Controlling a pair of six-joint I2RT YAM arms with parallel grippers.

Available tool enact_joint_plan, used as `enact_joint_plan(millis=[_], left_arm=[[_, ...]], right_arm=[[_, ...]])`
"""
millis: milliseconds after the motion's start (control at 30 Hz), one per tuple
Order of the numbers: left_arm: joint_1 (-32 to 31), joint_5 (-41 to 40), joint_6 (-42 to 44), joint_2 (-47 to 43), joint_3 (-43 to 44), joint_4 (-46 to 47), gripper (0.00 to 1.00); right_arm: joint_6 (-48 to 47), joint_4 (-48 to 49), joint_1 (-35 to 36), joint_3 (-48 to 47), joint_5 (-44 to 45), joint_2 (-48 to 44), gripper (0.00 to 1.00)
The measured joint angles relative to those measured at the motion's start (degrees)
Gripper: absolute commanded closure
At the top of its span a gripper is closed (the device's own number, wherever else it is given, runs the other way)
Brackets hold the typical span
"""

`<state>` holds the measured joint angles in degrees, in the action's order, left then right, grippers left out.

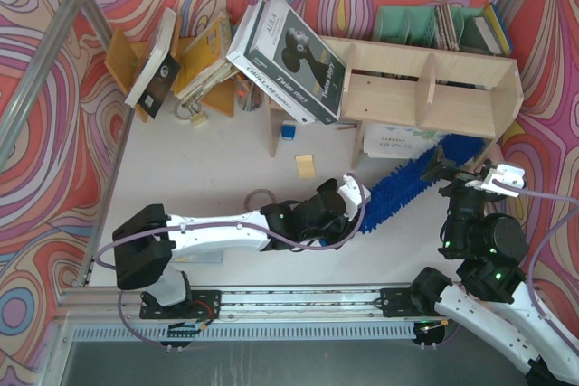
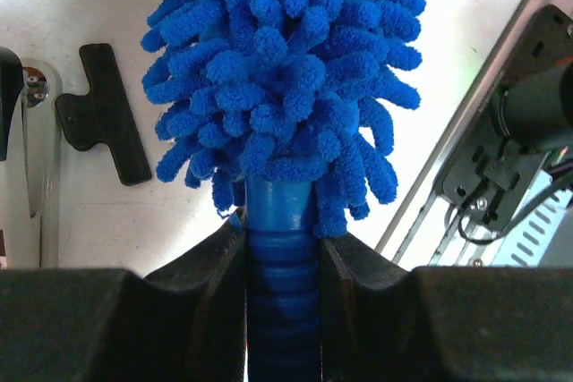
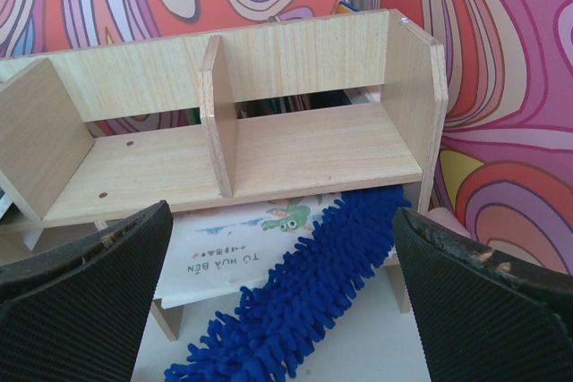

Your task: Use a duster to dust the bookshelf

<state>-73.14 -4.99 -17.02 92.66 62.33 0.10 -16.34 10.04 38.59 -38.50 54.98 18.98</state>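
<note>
Now, w/ left gripper clenched on duster handle, hold wrist low & sweep head along bookshelf bottom bay w/o snagging booklet; right gripper hangs released beside it; duster: fluffy bright-blue chenille, tip under shelf's right end, probably touching the upright.

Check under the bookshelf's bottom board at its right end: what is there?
The fluffy blue head of the duster reaches under the bookshelf there, lying across a white printed booklet. The board covers the duster's tip and the booklet's far part.
</note>
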Motion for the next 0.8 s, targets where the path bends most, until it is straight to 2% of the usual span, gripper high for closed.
enact_joint_plan(millis=[400, 800], left_arm=[[-1.3, 6.8, 6.0, -12.5, -5.4, -4.8, 1.0], [-1.5, 4.7, 6.7, -10.5, -7.3, -8.7, 1.0]], right_arm=[[-0.2, 0.0, 0.0, 0.0, 0.0, 0.0, 0.01], [-0.2, 0.0, 0.0, 0.0, 0.0, 0.0, 0.01]])
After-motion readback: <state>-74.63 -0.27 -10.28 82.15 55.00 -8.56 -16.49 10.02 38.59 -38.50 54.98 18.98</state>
